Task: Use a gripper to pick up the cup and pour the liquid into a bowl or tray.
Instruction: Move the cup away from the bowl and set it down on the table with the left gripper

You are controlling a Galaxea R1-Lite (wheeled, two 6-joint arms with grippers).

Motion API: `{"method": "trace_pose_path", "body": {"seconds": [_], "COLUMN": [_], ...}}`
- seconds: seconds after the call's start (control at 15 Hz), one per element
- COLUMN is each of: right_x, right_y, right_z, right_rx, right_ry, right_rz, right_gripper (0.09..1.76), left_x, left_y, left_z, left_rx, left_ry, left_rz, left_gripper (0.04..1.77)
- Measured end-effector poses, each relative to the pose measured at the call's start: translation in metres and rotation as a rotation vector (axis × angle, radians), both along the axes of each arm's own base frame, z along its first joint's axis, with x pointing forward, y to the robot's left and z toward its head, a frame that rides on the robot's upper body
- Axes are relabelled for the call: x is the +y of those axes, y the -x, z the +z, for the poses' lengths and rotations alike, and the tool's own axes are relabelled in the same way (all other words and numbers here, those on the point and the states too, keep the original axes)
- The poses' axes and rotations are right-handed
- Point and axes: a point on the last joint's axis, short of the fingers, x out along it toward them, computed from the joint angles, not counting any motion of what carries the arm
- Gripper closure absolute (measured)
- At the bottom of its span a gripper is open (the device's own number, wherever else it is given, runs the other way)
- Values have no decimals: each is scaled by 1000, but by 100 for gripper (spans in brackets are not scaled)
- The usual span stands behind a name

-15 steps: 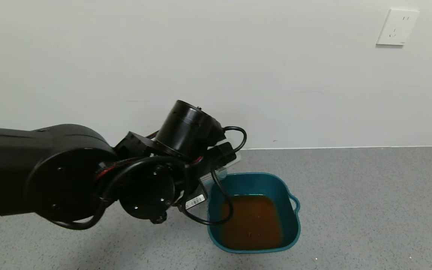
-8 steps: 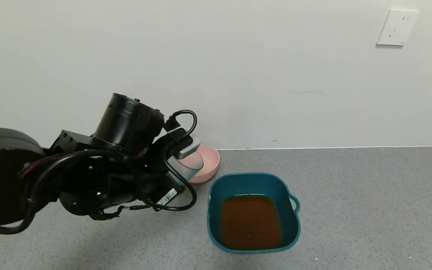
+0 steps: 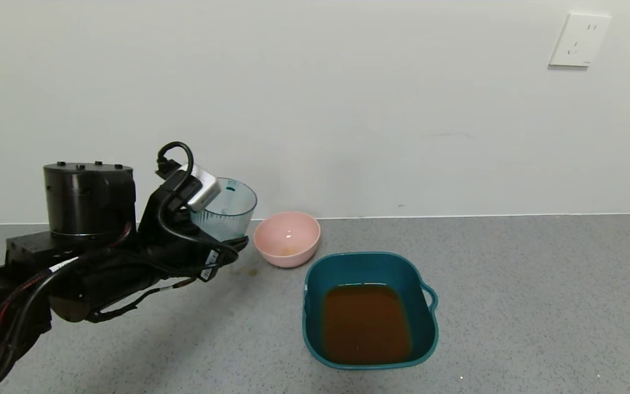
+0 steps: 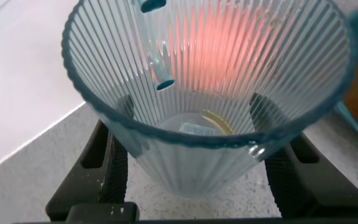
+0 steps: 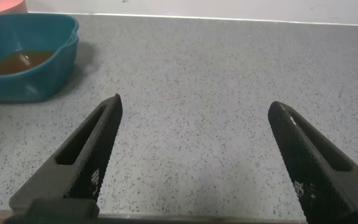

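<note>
1. The large dark teal square plastic basin (image 3: pixel 368 309) sits on the grey counter, off to the right of my left pincer (image 3: pixel 222 230) and lower, holding the reddish-brown liquid (image 3: pixel 366 323), so I judge the pour done.
2. The small round pink bowl (image 3: pixel 287 238) rests between my pincer and the basin.
3. My left pincer grips the ribbed translucent blue-grey cup (image 3: pixel 225 212) by both sides, upright, raised, apparently empty.
4. My right pincer (image 5: pixel 194 155) hangs wide open, idle.

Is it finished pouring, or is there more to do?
Pouring looks done: the liquid sits in the teal basin. The left tool holds the cup upright and nearly empty, beside the pink bowl. Probably left: setting the cup down.
</note>
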Motion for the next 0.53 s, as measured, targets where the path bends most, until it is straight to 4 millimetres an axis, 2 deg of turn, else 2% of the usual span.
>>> {"method": "trace_pose_path", "body": {"seconds": [0.33, 0.53], "right_x": [0, 0], "right_y": [0, 0], "right_z": [0, 0], "right_rx": [0, 0], "right_ry": [0, 0], "right_rz": [0, 0], "right_gripper": [14, 14], "left_x": [43, 58], "left_y": [-4, -10], "left_z": [-12, -16], "left_rx": [-9, -4], "left_ry": [153, 212], "left_rz": [11, 24], "left_gripper": [56, 56]}}
